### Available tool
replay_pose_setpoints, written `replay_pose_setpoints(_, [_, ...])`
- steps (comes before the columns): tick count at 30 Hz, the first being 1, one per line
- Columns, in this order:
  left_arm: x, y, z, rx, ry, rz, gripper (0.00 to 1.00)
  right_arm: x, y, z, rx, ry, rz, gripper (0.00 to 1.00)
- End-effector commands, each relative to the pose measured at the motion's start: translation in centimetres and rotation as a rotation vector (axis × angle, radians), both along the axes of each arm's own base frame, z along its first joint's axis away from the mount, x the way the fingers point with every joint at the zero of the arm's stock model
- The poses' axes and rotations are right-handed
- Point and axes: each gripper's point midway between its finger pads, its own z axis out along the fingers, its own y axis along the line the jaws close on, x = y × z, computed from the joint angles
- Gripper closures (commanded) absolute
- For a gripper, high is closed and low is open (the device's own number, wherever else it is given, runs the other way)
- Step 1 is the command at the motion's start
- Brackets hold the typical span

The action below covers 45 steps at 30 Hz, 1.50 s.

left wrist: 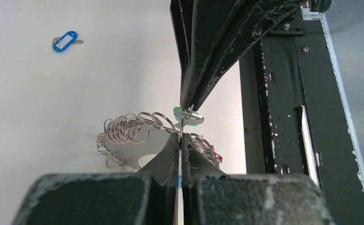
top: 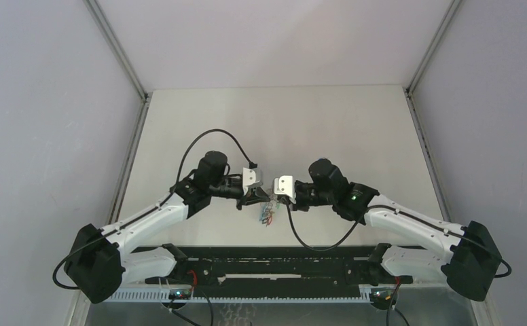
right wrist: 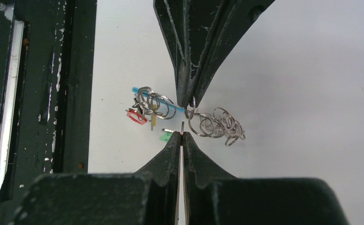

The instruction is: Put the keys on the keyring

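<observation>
My two grippers meet tip to tip above the table. My left gripper (top: 259, 195) (left wrist: 180, 136) is shut on the thin grey wire of the keyring (left wrist: 128, 129), whose silver links hang in coils; its light-blue sleeve (right wrist: 157, 99) shows in the right wrist view. Red (right wrist: 135, 116) and yellow (right wrist: 154, 120) tagged keys hang on the hoop. My right gripper (top: 277, 197) (right wrist: 182, 136) is shut on the small metal ring of the green-tagged key (left wrist: 189, 116) (right wrist: 165, 137), held right against the hoop wire. A blue-tagged key (left wrist: 65, 41) lies alone on the table.
The black rail (left wrist: 283, 117) (right wrist: 39, 93) at the near table edge lies in front of the hanging keys. White table surface (top: 274, 129) stretches behind the grippers, with grey walls on both sides.
</observation>
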Motion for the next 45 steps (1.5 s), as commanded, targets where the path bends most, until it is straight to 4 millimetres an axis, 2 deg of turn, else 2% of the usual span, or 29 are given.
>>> replay_pose_setpoints(1, [-0.12,-0.63,2.07,-0.065,-0.052,-0.028,1.0,1.3,1.37,3.68,0.092,-0.064,-0.03,1.0])
replay_pose_setpoints(32, [-0.07,-0.67,1.9,-0.064,-0.054,-0.03,1.0,1.75,0.72,4.45,0.093,-0.062,-0.089,1.0])
replay_pose_setpoints(45, [0.06,-0.68,1.9,-0.062,-0.055,-0.024,1.0,0.89,0.73,4.42,0.08,-0.033,-0.052,1.0])
